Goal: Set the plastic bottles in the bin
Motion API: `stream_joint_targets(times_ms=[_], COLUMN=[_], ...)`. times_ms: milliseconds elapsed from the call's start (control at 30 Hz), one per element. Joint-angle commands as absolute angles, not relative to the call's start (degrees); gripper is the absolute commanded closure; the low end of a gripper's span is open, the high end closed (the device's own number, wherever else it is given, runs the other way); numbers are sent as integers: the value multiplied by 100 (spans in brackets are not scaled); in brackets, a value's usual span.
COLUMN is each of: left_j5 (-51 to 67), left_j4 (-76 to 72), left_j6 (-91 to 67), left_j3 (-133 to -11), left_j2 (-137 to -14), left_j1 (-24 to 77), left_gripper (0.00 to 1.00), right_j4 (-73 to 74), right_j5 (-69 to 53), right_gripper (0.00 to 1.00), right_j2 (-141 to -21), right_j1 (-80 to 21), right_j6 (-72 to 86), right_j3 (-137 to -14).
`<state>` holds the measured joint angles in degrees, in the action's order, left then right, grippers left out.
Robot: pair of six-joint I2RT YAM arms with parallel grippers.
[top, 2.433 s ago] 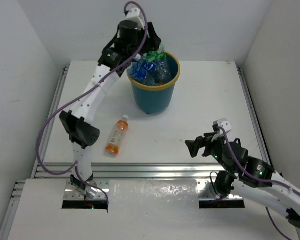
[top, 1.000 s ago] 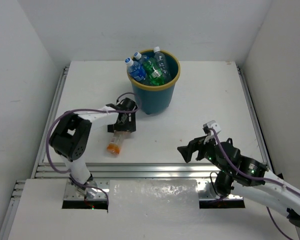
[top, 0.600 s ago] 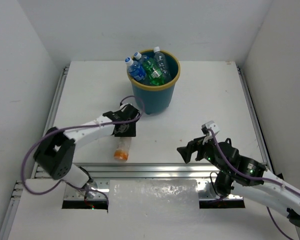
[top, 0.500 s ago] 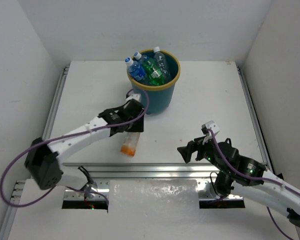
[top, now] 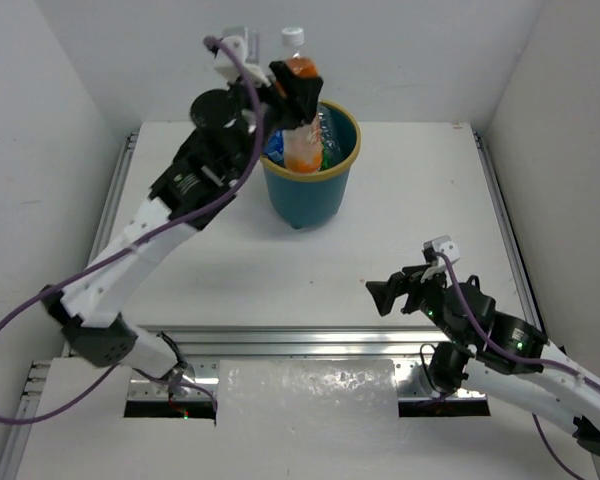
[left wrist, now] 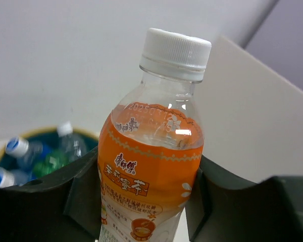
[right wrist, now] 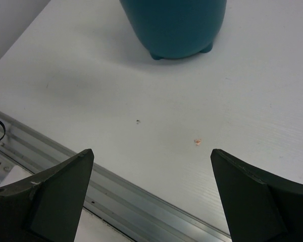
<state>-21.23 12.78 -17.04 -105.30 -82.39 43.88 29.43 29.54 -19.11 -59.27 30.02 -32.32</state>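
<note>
Left wrist view: I see the orange bottle (left wrist: 151, 166) only down to its label, since the base runs off the lower edge. The left hand (left wrist: 144, 201) masks most of the bin (left wrist: 5, 164) behind it, and the binned bottles (left wrist: 17, 147) are blurred. Top view: bottle and hand above the bin cover much of its opening, so I can't count what's inside. Right wrist view: the bin's rim is cut off at the top edge. The right hand (right wrist: 151, 201) is clipped at the bottom edge.

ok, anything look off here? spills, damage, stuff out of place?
Nothing stands out. The left gripper holds the orange bottle upright over the bin, cap on, no leak visible. The other bottles lie inside the bin. The right gripper is open over the table, which shows only two tiny specks.
</note>
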Motion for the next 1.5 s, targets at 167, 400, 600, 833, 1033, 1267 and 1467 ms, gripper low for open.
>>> stream_joint_targets(times_ms=[167, 400, 600, 833, 1033, 1267, 1467], left_j5=[-1653, -1292, -941, -773, -739, -668, -1606], left_j4=[588, 623, 922, 1485, 1696, 1625, 2852], left_j6=[-1283, -1046, -1002, -984, -1116, -1371, -1441], left_j3=[-11951, -12392, -12507, -12472, -12525, -12603, -12746], left_j2=[-10446, -11047, -11118, -11180, -11180, -10530, -9408], left_j1=[3499, 3217, 3208, 3208, 3208, 3217, 3225], left_gripper=[74, 72, 43, 22, 16, 11, 0], right_j4=[3198, 3515, 3454, 3401, 3393, 3419, 4014], right_j5=[3164, 3155, 3138, 3050, 3032, 3050, 3462], right_gripper=[1, 1, 1, 1, 1, 1, 1], right_j2=[-1819, -1767, -1688, -1837, -1846, -1872, -2170], right_j1=[-5915, -5915, -5915, -5915, -5915, -5915, -5915], right_j6=[3146, 3225, 3278, 3305, 3305, 3287, 3155], right_j3=[-3542, -3718, -3577, -3551, -3551, -3551, -4181])
